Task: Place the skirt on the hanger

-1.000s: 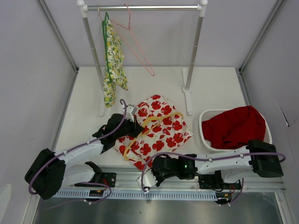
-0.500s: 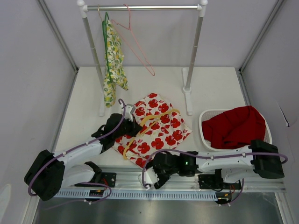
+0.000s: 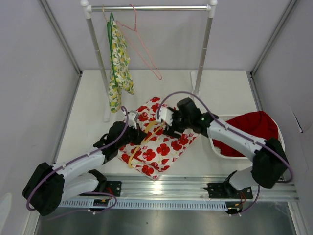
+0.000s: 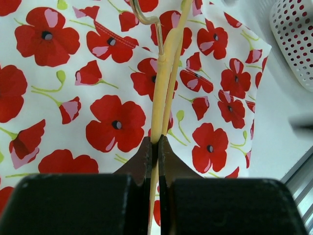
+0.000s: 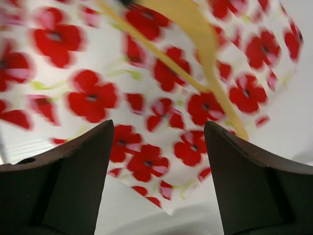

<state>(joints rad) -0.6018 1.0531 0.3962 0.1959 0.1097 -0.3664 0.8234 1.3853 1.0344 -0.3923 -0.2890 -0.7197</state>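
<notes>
Now: yellow hanger (image 4: 163, 73) atop skirt (image 4: 73, 98).

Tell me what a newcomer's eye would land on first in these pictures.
The white skirt with red poppies, spread at the middle of the table, grabs the eye first, with a yellow hanger lying on it. The left pincer is shut on that hanger, while the right pincer hangs open above the skirt. At the right, a red garment fills a white basket.

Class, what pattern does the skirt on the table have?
The skirt has red poppies on white; left wrist view best.
</notes>
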